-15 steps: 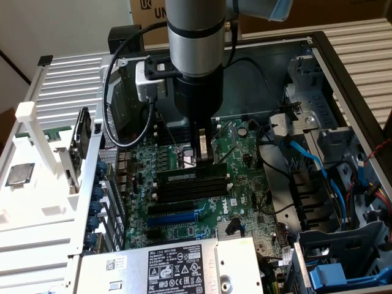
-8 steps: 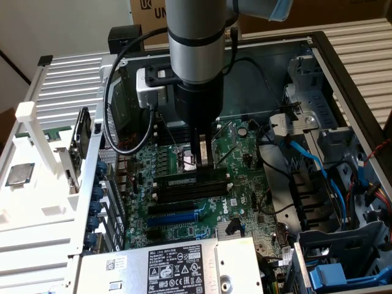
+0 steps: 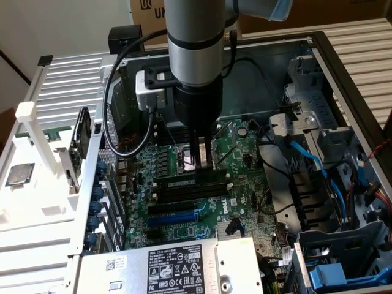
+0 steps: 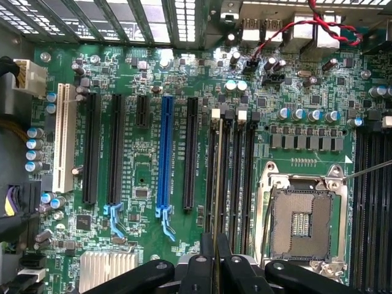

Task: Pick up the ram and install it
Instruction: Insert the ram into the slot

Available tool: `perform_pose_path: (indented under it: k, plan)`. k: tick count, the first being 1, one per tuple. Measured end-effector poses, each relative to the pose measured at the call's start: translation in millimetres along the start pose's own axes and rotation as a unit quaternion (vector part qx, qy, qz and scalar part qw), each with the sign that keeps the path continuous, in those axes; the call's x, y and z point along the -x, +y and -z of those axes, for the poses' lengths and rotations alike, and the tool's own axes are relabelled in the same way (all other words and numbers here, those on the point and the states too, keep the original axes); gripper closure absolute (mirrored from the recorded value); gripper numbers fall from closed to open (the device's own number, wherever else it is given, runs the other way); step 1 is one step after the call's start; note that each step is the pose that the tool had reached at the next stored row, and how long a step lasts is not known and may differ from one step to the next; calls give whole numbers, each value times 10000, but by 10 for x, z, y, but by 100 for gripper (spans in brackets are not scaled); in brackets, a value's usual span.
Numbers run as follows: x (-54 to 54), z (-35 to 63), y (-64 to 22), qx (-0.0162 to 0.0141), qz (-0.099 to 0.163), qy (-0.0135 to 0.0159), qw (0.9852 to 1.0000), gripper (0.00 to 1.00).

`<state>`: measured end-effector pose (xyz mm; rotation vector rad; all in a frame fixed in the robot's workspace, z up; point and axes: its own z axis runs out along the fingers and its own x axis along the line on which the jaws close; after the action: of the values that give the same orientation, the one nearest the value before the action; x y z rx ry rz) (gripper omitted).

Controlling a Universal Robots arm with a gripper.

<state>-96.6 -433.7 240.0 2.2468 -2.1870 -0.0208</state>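
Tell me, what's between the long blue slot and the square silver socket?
In the wrist view: a long black slot, then the black memory slots, with the ram edge-on over them, pinched by the gripper.

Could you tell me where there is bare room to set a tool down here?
Free: the white ribbed panel at the exterior view's left, beside the square silver chip; the grey power supply's flat top. Crowded: the green motherboard under the hand gripping the thin ram, and the metal bay strung with blue cables.
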Motion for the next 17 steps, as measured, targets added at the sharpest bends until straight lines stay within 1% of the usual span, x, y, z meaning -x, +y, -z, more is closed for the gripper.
perform_pose_path:
  k: [17]
  plan:
    - [7,-44,2,0,0,0,10000,87]
